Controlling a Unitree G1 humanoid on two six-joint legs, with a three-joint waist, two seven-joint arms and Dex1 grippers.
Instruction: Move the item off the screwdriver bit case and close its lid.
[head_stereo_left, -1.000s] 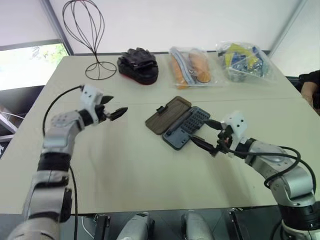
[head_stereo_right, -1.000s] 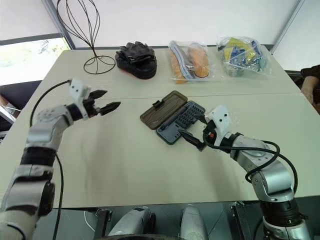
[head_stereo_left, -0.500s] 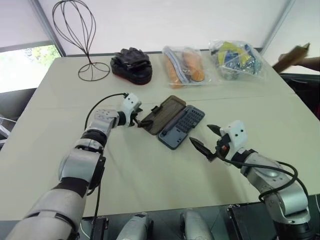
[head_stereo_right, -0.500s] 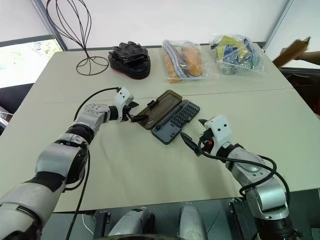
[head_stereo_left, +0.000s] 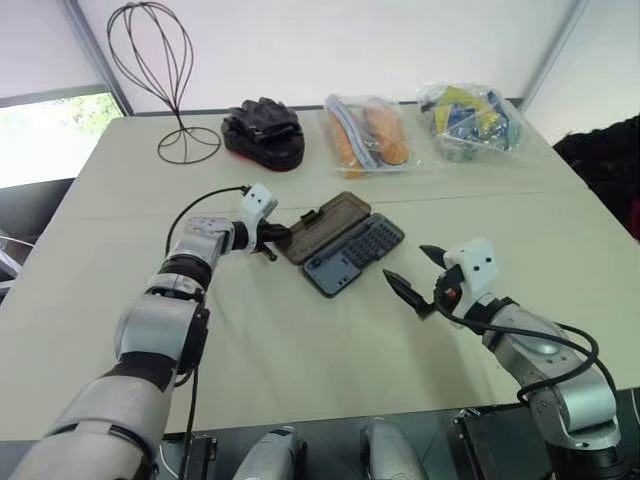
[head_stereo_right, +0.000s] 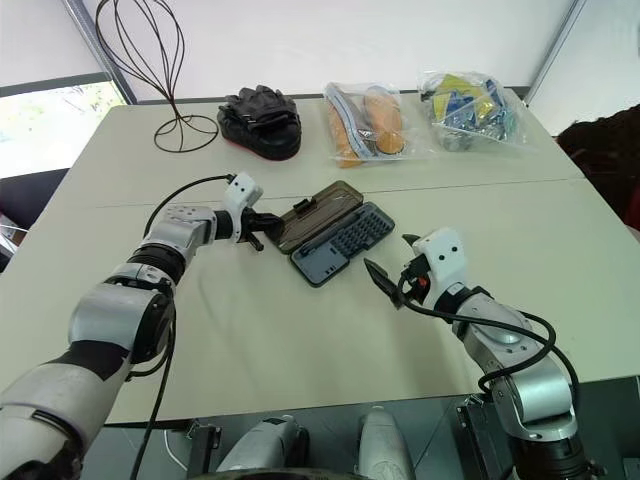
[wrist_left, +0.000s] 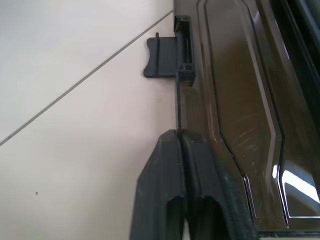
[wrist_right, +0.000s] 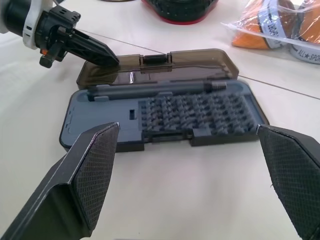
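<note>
Left arm stretches toward frame centre, its black two-fingered left gripper (head_stereo_left: 277, 238) pinched together, tips low. Right arm bends in from lower right, black two-fingered right gripper (head_stereo_left: 417, 278) spread wide, hovering.

The lid (wrist_left: 240, 100) is showing glossy, translucent brown plastic, catching highlights and fine scratches. The screwdriver bit case (wrist_right: 165, 117) is looking matt grey-blue plastic. The tabletop (head_stereo_left: 300, 340) is lying smooth and matt beige. At upper right, clear plastic bags (head_stereo_left: 470, 120) are glinting, crinkled.
</note>
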